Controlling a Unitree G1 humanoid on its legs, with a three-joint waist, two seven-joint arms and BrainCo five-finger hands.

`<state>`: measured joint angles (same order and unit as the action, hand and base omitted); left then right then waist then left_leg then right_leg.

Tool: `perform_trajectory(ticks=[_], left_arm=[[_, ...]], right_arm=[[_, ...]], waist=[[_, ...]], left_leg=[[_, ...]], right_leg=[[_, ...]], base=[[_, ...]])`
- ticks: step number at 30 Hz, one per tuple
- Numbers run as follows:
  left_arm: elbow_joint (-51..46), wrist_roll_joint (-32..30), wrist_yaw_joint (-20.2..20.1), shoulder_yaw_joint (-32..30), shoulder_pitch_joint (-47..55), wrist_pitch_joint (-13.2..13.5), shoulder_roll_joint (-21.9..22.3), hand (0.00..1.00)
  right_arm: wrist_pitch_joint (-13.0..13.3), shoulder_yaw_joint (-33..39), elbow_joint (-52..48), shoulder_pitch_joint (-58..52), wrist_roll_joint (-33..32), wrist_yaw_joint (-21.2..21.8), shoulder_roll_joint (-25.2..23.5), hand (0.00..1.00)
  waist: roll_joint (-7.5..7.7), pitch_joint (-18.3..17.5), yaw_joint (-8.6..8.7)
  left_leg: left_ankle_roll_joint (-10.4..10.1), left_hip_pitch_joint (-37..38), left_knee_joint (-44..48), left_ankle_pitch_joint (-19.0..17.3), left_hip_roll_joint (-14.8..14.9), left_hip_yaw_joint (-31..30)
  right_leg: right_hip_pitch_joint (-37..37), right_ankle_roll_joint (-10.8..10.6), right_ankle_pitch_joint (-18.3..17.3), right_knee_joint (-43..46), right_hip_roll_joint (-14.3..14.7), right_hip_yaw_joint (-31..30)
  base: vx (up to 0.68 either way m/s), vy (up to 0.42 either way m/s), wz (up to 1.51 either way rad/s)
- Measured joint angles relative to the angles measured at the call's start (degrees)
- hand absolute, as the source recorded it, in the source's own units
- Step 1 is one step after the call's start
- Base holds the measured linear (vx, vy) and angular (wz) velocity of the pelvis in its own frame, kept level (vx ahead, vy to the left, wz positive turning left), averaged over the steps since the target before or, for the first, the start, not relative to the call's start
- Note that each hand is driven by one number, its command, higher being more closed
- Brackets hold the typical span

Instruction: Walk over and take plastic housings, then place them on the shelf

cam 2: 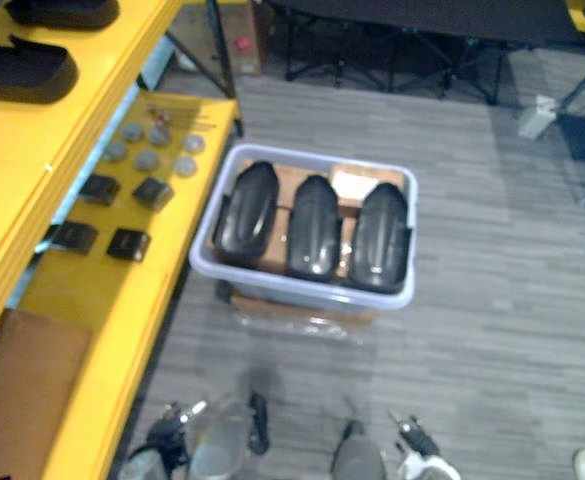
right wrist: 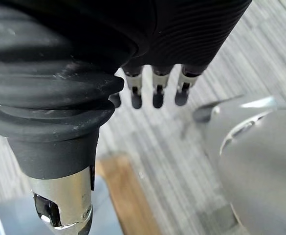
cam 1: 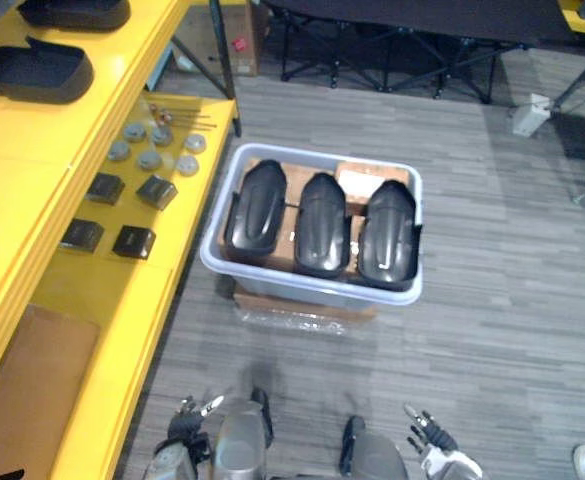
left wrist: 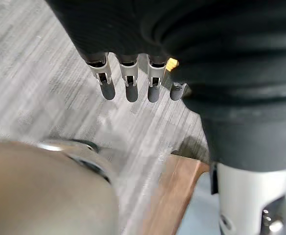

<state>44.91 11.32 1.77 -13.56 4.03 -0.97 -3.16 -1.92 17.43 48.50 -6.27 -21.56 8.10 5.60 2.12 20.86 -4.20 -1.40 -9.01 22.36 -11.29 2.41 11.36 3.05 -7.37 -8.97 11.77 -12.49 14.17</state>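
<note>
plastic housings (cam 1: pixel 322 222): three side by side in a pale bin (cam 1: pixel 312 288) on the floor, straight ahead of me.
long axes run away from me, rounded backs up, so each one presents a narrow near end. both hands hang low and well short of the bin: left hand (cam 1: pixel 184 424) and right hand (cam 1: pixel 432 436), fingers (left wrist: pixel 131 84) straight and apart in each wrist view, holding nothing. the bin sits about midway between them, so neither arm has the edge (left housing falls to the left hand, right one to the right). yellow shelf (cam 1: pixel 32 160) runs along my left. my read: close enough already, reach from here.
</note>
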Motion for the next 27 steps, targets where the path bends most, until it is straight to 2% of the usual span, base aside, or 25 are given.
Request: perform_trajectory(ticks=[1,7,11,12,14,16,17,18,20,22,23,25,27], left_arm=[[1.8,-1.1,2.4,7.6,-0.1,4.2,-3.6,0.0],[1.8,-1.1,2.4,7.5,0.1,4.2,-3.7,0.0],[1.8,-0.2,2.4,7.4,0.2,3.3,-3.7,0.0],[1.9,0.1,2.4,7.4,0.2,2.9,-3.7,0.0],[1.9,2.2,2.2,7.3,0.4,2.0,-3.6,0.0],[2.0,3.7,1.8,7.3,0.8,1.7,-3.6,0.0],[2.0,4.1,1.7,7.3,1.0,1.8,-3.6,0.0],[1.9,4.7,1.5,7.2,1.5,1.9,-3.8,0.0],[1.3,5.0,1.4,7.2,2.8,2.1,-4.5,0.0],[1.3,3.8,1.0,7.5,5.9,2.2,-5.0,0.0],[1.4,3.7,1.0,7.5,6.8,2.2,-5.0,0.0],[1.5,3.3,1.2,7.5,8.6,2.3,-5.0,0.0],[1.8,3.3,1.6,7.6,9.4,2.3,-4.9,0.0]], right_arm=[[3.3,-7.4,8.4,5.1,-1.3,0.6,1.0,0.0],[3.3,-7.5,8.5,4.7,-1.3,0.6,1.0,0.0],[3.5,-7.4,8.4,4.3,0.1,0.9,0.3,0.0],[4.3,-7.6,8.0,4.6,2.1,1.9,0.0,0.0],[6.4,-10.5,4.3,4.0,6.3,4.3,-0.3,0.0],[10.9,-19.9,-9.8,3.9,14.3,8.2,0.9,0.0],[12.4,-22.3,-14.2,4.3,15.6,9.4,1.5,0.0],[15.0,-26.8,-24.8,6.9,15.5,13.2,3.3,0.0],[15.9,-29.2,-33.0,11.0,14.2,15.6,4.4,0.0],[14.7,-28.9,-40.1,19.3,7.1,15.9,6.3,0.0],[14.4,-28.5,-41.2,21.0,5.7,15.7,7.3,0.0],[13.8,-25.3,-44.0,25.2,1.8,14.5,11.7,0.0],[13.7,-23.0,-44.1,26.1,1.5,11.6,13.1,0.0]], waist=[[1.64,-1.9,-0.21],[1.49,-1.8,-0.12],[1.54,-1.9,0.02],[1.55,-1.9,0.07],[1.53,-1.9,0.03],[1.53,-1.9,0.01],[1.53,-1.9,-0.02],[1.52,-2.0,-0.18],[1.77,-2.1,-1.27],[2.13,-2.7,-2.42],[2.17,-2.8,-2.62],[2.17,-2.8,-2.75],[2.17,-2.8,-2.73]], left_leg=[[-0.1,1.1,-11.5,8.9,-2.8,-8.4],[-0.2,1.0,-12.1,8.8,-3.0,-8.2],[-0.2,1.1,-15.4,10.8,-3.4,-7.8],[0.0,1.1,-16.6,11.5,-3.6,-7.9],[0.4,1.3,-18.3,12.7,-4.0,-8.3],[0.3,1.1,-19.8,13.8,-4.4,-9.6],[0.3,1.0,-20.0,14.0,-4.4,-10.1],[0.2,1.3,-19.9,14.1,-4.5,-11.6],[0.2,2.2,-20.0,14.1,-4.4,-12.4],[0.1,3.1,-20.3,14.1,-4.4,-12.9],[0.1,3.1,-20.5,14.1,-4.5,-13.1],[0.0,3.6,-22.6,15.2,-4.7,-14.1],[0.5,5.1,-24.3,15.6,-4.7,-13.8]], right_leg=[[0.5,1.3,6.0,-8.0,2.0,-0.2],[-0.6,1.2,5.2,-6.6,1.4,-0.3],[-2.1,0.7,5.1,-6.6,0.8,-0.4],[-2.3,0.2,5.3,-6.6,0.6,-0.3],[-2.6,-0.6,5.9,-6.6,0.4,0.0],[-2.7,-0.6,6.0,-6.5,0.2,1.3],[-2.5,-0.6,6.0,-6.5,0.3,1.8],[-1.2,-0.5,5.9,-6.6,0.4,3.3],[0.2,-0.3,5.8,-6.7,0.7,3.3],[1.4,0.3,5.5,-6.8,1.0,3.3],[1.4,0.6,5.3,-6.8,1.0,3.3],[1.6,0.9,5.1,-6.6,0.9,3.5],[2.1,0.9,5.1,-6.2,0.7,3.4]], base=[[-0.04,0.022,0.05],[-0.07,0.013,0.01],[0.02,-0.003,0.01],[0.1,-0.013,0.07],[0.1,-0.014,0.11],[0.08,-0.019,0.25],[0.08,-0.035,0.52],[0.06,-0.028,0.48],[0.04,-0.02,0.35],[0.0,-0.014,0.21],[-0.03,-0.004,0.24],[-0.04,0.004,0.26],[-0.04,0.017,0.04]])
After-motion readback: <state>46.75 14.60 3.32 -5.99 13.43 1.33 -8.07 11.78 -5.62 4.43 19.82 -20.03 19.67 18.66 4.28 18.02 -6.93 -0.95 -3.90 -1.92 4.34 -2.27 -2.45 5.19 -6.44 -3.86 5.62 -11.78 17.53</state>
